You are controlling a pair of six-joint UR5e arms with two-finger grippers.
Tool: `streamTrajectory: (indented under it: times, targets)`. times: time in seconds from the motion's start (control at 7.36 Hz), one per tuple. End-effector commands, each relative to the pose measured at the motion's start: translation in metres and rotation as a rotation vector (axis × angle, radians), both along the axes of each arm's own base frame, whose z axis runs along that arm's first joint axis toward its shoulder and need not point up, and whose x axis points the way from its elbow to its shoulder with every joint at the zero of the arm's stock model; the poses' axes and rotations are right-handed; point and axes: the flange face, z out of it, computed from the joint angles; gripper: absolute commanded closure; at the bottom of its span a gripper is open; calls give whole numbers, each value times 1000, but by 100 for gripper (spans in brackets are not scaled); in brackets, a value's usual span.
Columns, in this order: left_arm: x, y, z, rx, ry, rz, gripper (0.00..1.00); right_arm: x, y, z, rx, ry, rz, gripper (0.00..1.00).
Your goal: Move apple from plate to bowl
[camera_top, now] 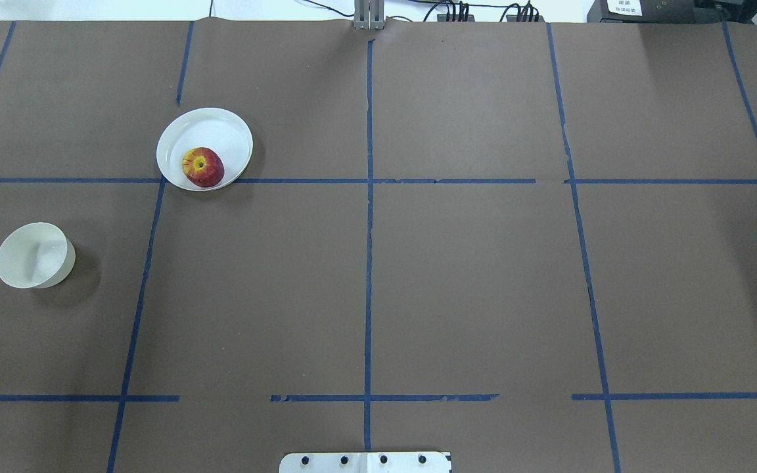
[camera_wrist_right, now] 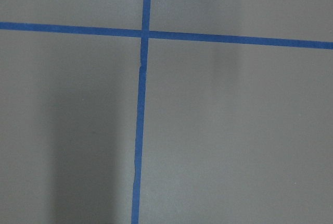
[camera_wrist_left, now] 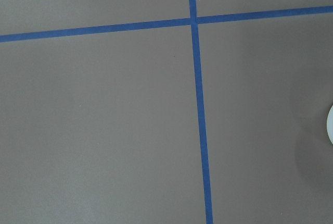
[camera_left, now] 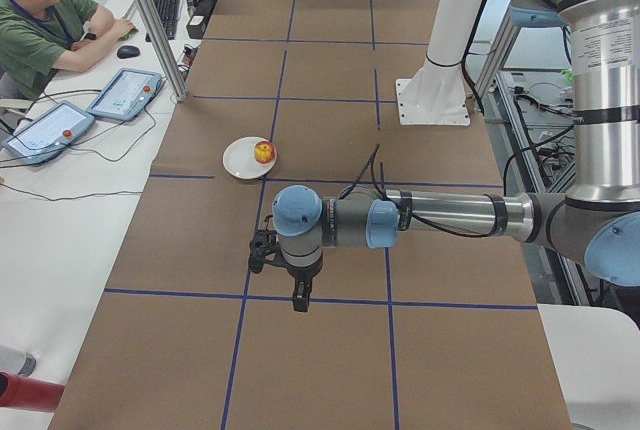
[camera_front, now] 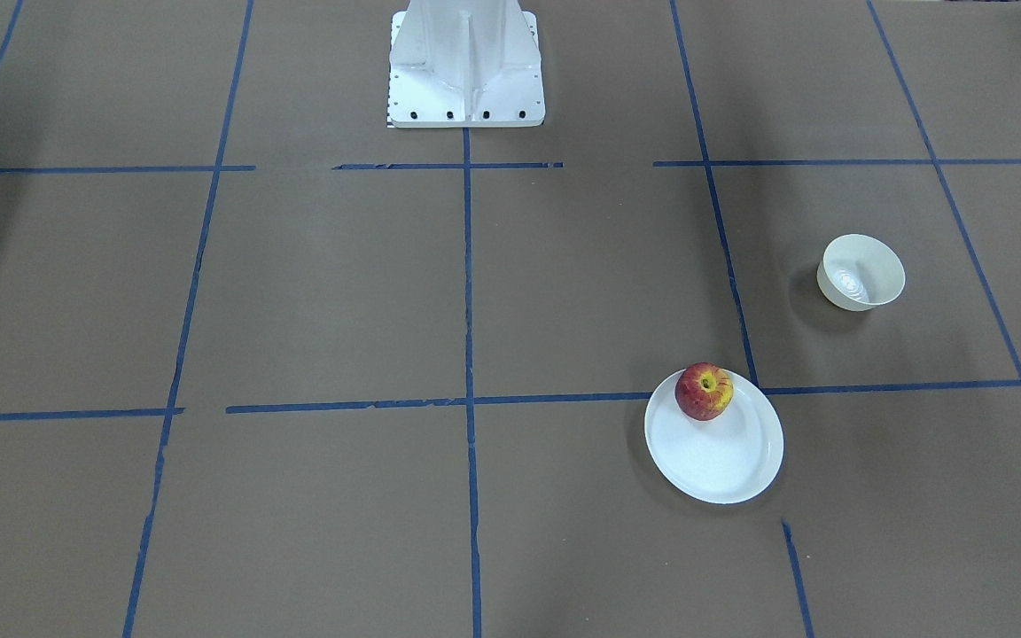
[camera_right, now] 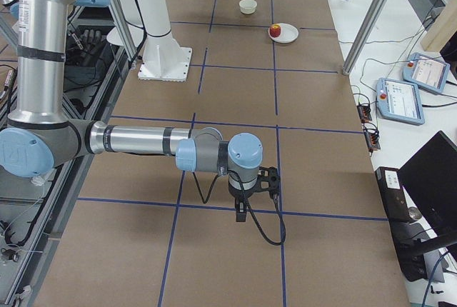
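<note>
You find the plate [camera_top: 221, 128] on the tabletop [camera_top: 470, 276], in the robot's left half and towards the edge far from the robot base [camera_top: 365, 462]. The apple [camera_top: 203, 167] sits on the plate, on the part nearest the robot. The bowl [camera_top: 30, 256] stands well apart from the plate, farther left and nearer the robot.

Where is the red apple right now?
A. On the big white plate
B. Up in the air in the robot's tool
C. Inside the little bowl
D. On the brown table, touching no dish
A. The small round red apple sits on the flat round white plate, close to its rim, while the small deep off-white bowl stands apart with no apple in it.
</note>
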Motion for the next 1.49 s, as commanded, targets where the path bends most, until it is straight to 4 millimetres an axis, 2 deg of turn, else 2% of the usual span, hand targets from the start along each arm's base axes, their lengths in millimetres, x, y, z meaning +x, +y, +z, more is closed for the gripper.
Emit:
streamTrajectory:
  times: [0.0,0.41,0.54,0.68,0.81,0.95,1.09,1.22,1.36]
  targets:
    - [0,-1,-2,12,0,4,0,0,0,0,0,0,0,0]
    - [0,-1,-1,9,-8,4,0,0,0,0,0,0,0,0]
    - [0,-4,-14,43,-2,7,0,0,0,0,0,0,0,0]
    - [0,-17,-30,132,0,1,0,0,0,0,0,0,0,0]
    - [1,-23,-35,231,1,-10,0,0,0,0,0,0,0,0]
    - [10,-33,-54,241,14,-54,0,0,0,0,0,0,0,0]
    - [54,-68,-89,200,38,-78,0,0,0,0,0,0,0,0]
    - [118,-98,-126,129,77,-93,0,0,0,0,0,0,0,0]
    - [170,-124,-174,81,120,-126,0,0,0,0,0,0,0,0]
